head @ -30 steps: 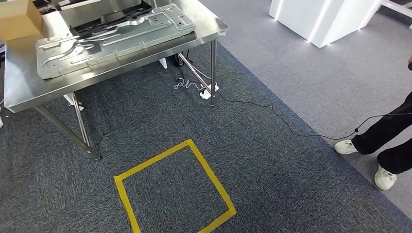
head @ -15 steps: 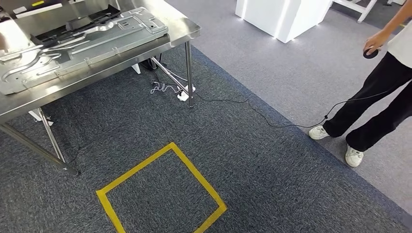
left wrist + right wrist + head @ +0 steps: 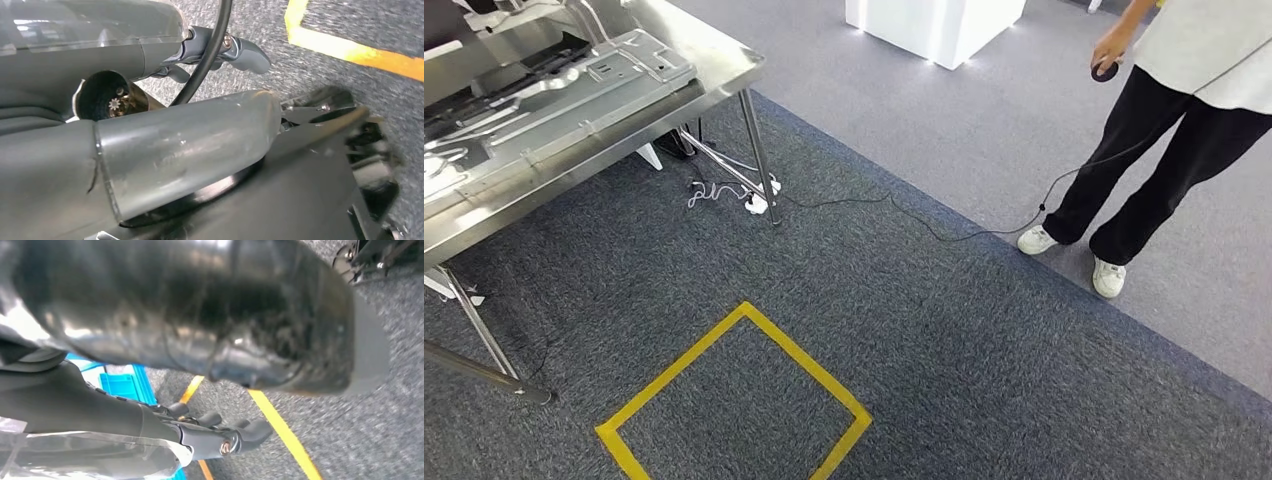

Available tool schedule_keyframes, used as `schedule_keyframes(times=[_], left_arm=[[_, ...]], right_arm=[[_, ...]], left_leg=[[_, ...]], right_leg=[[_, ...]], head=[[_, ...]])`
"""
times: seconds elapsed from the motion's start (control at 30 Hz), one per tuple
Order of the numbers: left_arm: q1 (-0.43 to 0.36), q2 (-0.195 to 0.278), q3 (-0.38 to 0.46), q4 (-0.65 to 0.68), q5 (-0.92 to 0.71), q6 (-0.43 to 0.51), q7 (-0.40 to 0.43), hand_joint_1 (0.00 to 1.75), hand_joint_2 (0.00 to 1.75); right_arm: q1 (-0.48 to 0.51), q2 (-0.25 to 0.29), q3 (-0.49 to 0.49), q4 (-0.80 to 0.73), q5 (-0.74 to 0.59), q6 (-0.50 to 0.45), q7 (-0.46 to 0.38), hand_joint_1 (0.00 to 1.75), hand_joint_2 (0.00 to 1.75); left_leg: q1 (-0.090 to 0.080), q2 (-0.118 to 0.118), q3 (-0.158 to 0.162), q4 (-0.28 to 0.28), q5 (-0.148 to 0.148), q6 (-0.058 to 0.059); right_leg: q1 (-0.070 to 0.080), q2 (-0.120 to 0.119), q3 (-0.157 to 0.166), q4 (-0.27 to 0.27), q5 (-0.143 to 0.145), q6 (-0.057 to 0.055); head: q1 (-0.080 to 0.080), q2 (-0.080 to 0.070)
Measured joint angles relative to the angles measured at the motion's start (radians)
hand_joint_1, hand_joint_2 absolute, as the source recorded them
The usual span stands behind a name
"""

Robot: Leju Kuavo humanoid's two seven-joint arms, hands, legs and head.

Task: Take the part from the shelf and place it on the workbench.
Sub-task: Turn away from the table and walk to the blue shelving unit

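Observation:
The steel workbench (image 3: 724, 72) stands at the far left in the head view. A large stamped metal panel (image 3: 554, 95) lies flat on it, with a dark tray behind it. My left hand (image 3: 227, 47) hangs beside my body over the carpet, fingers loosely apart and holding nothing. My right hand (image 3: 220, 432) hangs the same way, its dark fingers spread and empty. A blue bin (image 3: 120, 385) shows behind the right hand.
A yellow tape square (image 3: 734, 400) marks the dark carpet in front of me. A person (image 3: 1169, 130) stands at the right holding a small black device, and a cable runs across the floor to a power strip (image 3: 754, 205). A white lit stand (image 3: 934, 25) is at the back.
The camera has swung to the right: the workbench and the yellow square have slid left in the picture, and the person has come further into view.

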State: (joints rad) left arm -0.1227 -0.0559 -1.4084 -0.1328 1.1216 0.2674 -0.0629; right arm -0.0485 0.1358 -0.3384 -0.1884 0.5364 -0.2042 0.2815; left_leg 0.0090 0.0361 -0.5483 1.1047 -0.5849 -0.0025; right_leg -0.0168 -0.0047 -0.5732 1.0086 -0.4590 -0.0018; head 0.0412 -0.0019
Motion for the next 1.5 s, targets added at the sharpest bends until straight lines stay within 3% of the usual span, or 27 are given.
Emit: schedule_keyframes(times=[0.07, 0.1, 0.13, 0.2, 0.27, 0.33, 0.4, 0.47, 0.5, 0.57, 0.6, 0.63, 0.67, 0.73, 0.8, 0.9, 0.97, 1.03, 1.1, 1.13, 1.17, 1.2, 1.27, 1.33, 1.4, 1.43, 1.5], left_arm=[[0.004, 0.000, 0.000, 0.000, 0.000, 0.000, 0.000, 0.00, 0.00], [0.006, 0.000, 0.000, 0.000, 0.000, 0.000, 0.000, 0.00, 0.00], [0.007, 0.000, -0.001, 0.000, 0.001, 0.001, 0.001, 0.00, 0.00], [0.008, 0.000, -0.001, 0.000, 0.004, 0.003, -0.001, 0.00, 0.00], [0.008, 0.001, -0.001, 0.000, 0.007, 0.007, -0.003, 0.00, 0.00], [0.007, 0.002, -0.001, 0.000, 0.008, 0.008, -0.005, 0.00, 0.00], [0.005, 0.003, -0.001, 0.000, 0.008, 0.009, -0.004, 0.00, 0.00], [0.004, 0.003, -0.001, 0.000, 0.007, 0.009, -0.003, 0.00, 0.00], [0.004, 0.003, -0.001, 0.000, 0.007, 0.010, -0.003, 0.00, 0.00], [0.006, 0.004, -0.001, 0.000, 0.007, 0.010, -0.003, 0.00, 0.00], [0.008, 0.004, -0.001, 0.000, 0.007, 0.010, -0.003, 0.00, 0.00], [0.008, 0.004, -0.001, 0.000, 0.007, 0.010, -0.003, 0.00, 0.00], [0.008, 0.004, -0.001, 0.000, 0.007, 0.010, -0.003, 0.00, 0.00], [0.006, 0.004, -0.001, 0.000, 0.007, 0.010, -0.003, 0.00, 0.00], [0.006, 0.004, -0.001, 0.000, 0.007, 0.010, -0.003, 0.00, 0.00], [0.002, 0.004, -0.001, 0.000, 0.007, 0.010, -0.003, 0.00, 0.00], [-0.001, 0.004, -0.001, 0.000, 0.006, 0.010, -0.002, 0.00, 0.00], [0.001, 0.004, -0.001, 0.000, 0.006, 0.009, 0.002, 0.00, 0.00], [0.005, 0.004, -0.001, 0.000, 0.007, 0.008, 0.006, 0.00, 0.00], [0.007, 0.004, -0.001, 0.000, 0.007, 0.008, 0.007, 0.00, 0.00], [0.008, 0.004, -0.001, 0.000, 0.007, 0.008, 0.008, 0.00, 0.00], [0.008, 0.004, -0.001, 0.000, 0.007, 0.008, 0.008, 0.00, 0.00], [0.008, 0.004, -0.001, 0.000, 0.007, 0.008, 0.008, 0.00, 0.00], [0.008, 0.004, -0.001, 0.000, 0.007, 0.008, 0.008, 0.00, 0.00], [0.006, 0.004, -0.001, 0.000, 0.007, 0.007, 0.009, 0.00, 0.00], [0.004, 0.004, -0.001, 0.000, 0.007, 0.007, 0.009, 0.00, 0.00], [0.004, 0.004, -0.002, 0.000, 0.007, 0.006, 0.009, 0.00, 0.00]], right_arm=[[-0.001, 0.000, 0.000, 0.000, 0.000, 0.000, 0.000, 0.00, 0.00], [-0.001, 0.000, 0.000, 0.000, 0.000, 0.000, 0.000, 0.00, 0.00], [0.000, 0.000, -0.001, 0.000, 0.000, 0.000, 0.000, 0.00, 0.00], [0.000, 0.000, -0.001, 0.000, 0.000, 0.000, 0.000, 0.00, 0.00], [-0.001, 0.002, -0.002, 0.000, 0.000, 0.000, 0.000, 0.00, 0.00], [-0.001, 0.003, -0.005, 0.000, 0.000, 0.000, 0.000, 0.00, 0.00], [0.002, 0.003, -0.007, 0.000, 0.000, 0.000, 0.000, 0.00, 0.00], [0.004, 0.003, -0.008, 0.000, 0.000, 0.000, 0.000, 0.00, 0.00], [0.003, 0.003, -0.008, 0.000, 0.000, 0.000, 0.000, 0.00, 0.00], [0.001, 0.004, -0.008, 0.000, 0.000, 0.000, 0.000, 0.00, 0.00], [0.001, 0.004, -0.008, 0.000, 0.000, 0.000, 0.000, 0.00, 0.00], [0.001, 0.004, -0.008, 0.000, 0.000, 0.000, 0.000, 0.00, 0.00], [0.002, 0.005, -0.008, 0.000, 0.000, 0.000, 0.000, 0.00, 0.00], [0.002, 0.005, -0.009, 0.000, 0.000, 0.000, 0.000, 0.00, 0.00], [0.000, 0.005, -0.010, 0.000, 0.000, 0.000, 0.000, 0.00, 0.00], [0.000, 0.005, -0.012, 0.000, 0.001, 0.001, 0.000, 0.00, 0.00], [0.001, 0.005, -0.014, 0.000, 0.001, 0.001, 0.000, 0.00, 0.00], [-0.001, 0.005, -0.015, 0.000, 0.001, 0.002, 0.000, 0.00, 0.00], [-0.002, 0.005, -0.015, 0.000, 0.001, 0.002, 0.000, 0.00, 0.00], [-0.001, 0.005, -0.015, 0.000, 0.001, 0.002, 0.000, 0.00, 0.00], [-0.001, 0.005, -0.015, 0.000, 0.001, 0.002, 0.000, 0.00, 0.00], [-0.001, 0.005, -0.015, 0.000, 0.001, 0.002, 0.000, 0.00, 0.00], [-0.001, 0.006, -0.015, 0.000, 0.001, 0.002, 0.000, 0.00, 0.00], [-0.002, 0.007, -0.015, 0.000, 0.001, 0.002, 0.000, 0.00, 0.00], [0.001, 0.007, -0.015, 0.000, 0.001, 0.002, 0.001, 0.00, 0.00], [0.004, 0.007, -0.015, 0.000, 0.002, 0.001, 0.002, 0.00, 0.00], [0.005, 0.007, -0.015, 0.000, 0.003, 0.001, 0.003, 0.00, 0.00]], left_leg=[[0.001, -0.024, -0.064, 0.135, -0.063, -0.003], [0.001, -0.026, -0.086, 0.179, -0.072, -0.004], [0.001, -0.027, -0.092, 0.187, -0.060, -0.004], [0.002, -0.038, -0.052, 0.089, 0.013, 0.000], [0.003, -0.077, 0.000, -0.036, 0.066, 0.008], [0.000, -0.099, 0.014, -0.078, 0.073, 0.016], [-0.001, -0.081, 0.017, -0.085, 0.081, 0.028], [0.002, -0.060, 0.022, -0.098, 0.091, 0.044], [0.003, -0.048, 0.023, -0.102, 0.094, 0.050], [-0.001, -0.025, 0.021, -0.103, 0.094, 0.054], [-0.002, -0.012, 0.020, -0.102, 0.093, 0.054], [-0.003, 0.000, 0.020, -0.102, 0.092, 0.054], [-0.004, 0.010, 0.022, -0.102, 0.091, 0.053], [-0.005, 0.028, 0.026, -0.101, 0.086, 0.047], [-0.008, 0.041, 0.031, -0.099, 0.079, 0.037], [-0.009, 0.055, 0.038, -0.100, 0.074, 0.021], [-0.006, 0.032, 0.030, -0.073, 0.051, 0.010], [-0.003, -0.007, -0.014, 0.028, -0.009, 0.003], [-0.003, -0.023, -0.077, 0.157, -0.060, 0.000], [-0.003, -0.025, -0.094, 0.186, -0.059, 0.000], [-0.002, -0.027, -0.094, 0.178, -0.038, 0.001], [-0.002, -0.031, -0.076, 0.131, -0.001, 0.003], [0.000, -0.061, -0.022, -0.003, 0.068, 0.009], [-0.001, -0.086, 0.004, -0.072, 0.086, 0.016], [-0.004, -0.078, 0.008, -0.079, 0.085, 0.026], [-0.004, -0.069, 0.011, -0.084, 0.089, 0.035], [-0.002, -0.050, 0.014, -0.095, 0.098, 0.049]], right_leg=[[0.002, 0.018, -0.003, 0.001, 0.002, -0.005], [0.003, 0.029, -0.004, 0.002, 0.002, -0.005], [0.004, 0.040, -0.004, 0.003, 0.002, -0.005], [0.003, 0.064, -0.004, 0.009, 0.001, -0.003], [0.004, 0.085, -0.008, 0.017, -0.002, 0.003], [0.004, 0.100, -0.015, 0.021, 0.000, 0.015], [0.000, 0.111, -0.019, 0.020, 0.003, 0.029], [0.001, 0.084, -0.036, 0.053, -0.020, 0.038], [0.001, 0.060, -0.057, 0.099, -0.049, 0.040], [0.002, 0.022, -0.121, 0.230, -0.113, 0.046], [0.001, 0.015, -0.144, 0.279, -0.129, 0.049], [0.000, 0.010, -0.149, 0.293, -0.125, 0.050], [0.000, 0.006, -0.132, 0.264, -0.102, 0.050], [0.002, -0.021, -0.056, 0.124, -0.040, 0.044], [0.009, -0.042, -0.004, 0.024, -0.010, 0.033], [0.012, -0.027, 0.000, 0.010, -0.006, 0.017], [0.007, -0.013, 0.002, 0.002, -0.001, 0.005], [0.005, 0.003, 0.002, -0.002, 0.003, -0.005], [0.006, 0.023, 0.000, -0.001, 0.004, -0.008], [0.007, 0.034, 0.000, 0.000, 0.004, -0.008], [0.007, 0.046, 0.001, 0.002, 0.003, -0.008], [0.007, 0.058, 0.001, 0.004, 0.003, -0.007], [0.007, 0.081, -0.001, 0.012, -0.001, -0.002], [0.007, 0.099, -0.008, 0.019, -0.002, 0.009], [0.005, 0.115, -0.012, 0.017, 0.000, 0.023], [0.004, 0.109, -0.014, 0.021, -0.002, 0.028], [0.005, 0.069, -0.036, 0.070, -0.035, 0.036]], head=[[-0.001, 0.000], [-0.001, 0.000], [-0.001, 0.000], [-0.001, 0.000], [-0.001, 0.000], [0.000, 0.000], [0.000, 0.000], [0.002, 0.000], [0.003, 0.000], [0.004, 0.000], [0.004, 0.000], [0.003, 0.000], [0.004, 0.000], [0.004, 0.000], [0.003, 0.000], [0.003, 0.000], [0.003, 0.000], [0.003, 0.000], [0.003, 0.000], [0.003, 0.000], [0.003, 0.000], [0.003, 0.000], [0.003, 0.000], [0.003, 0.000], [0.003, 0.000], [0.003, 0.000], [0.004, 0.000]])
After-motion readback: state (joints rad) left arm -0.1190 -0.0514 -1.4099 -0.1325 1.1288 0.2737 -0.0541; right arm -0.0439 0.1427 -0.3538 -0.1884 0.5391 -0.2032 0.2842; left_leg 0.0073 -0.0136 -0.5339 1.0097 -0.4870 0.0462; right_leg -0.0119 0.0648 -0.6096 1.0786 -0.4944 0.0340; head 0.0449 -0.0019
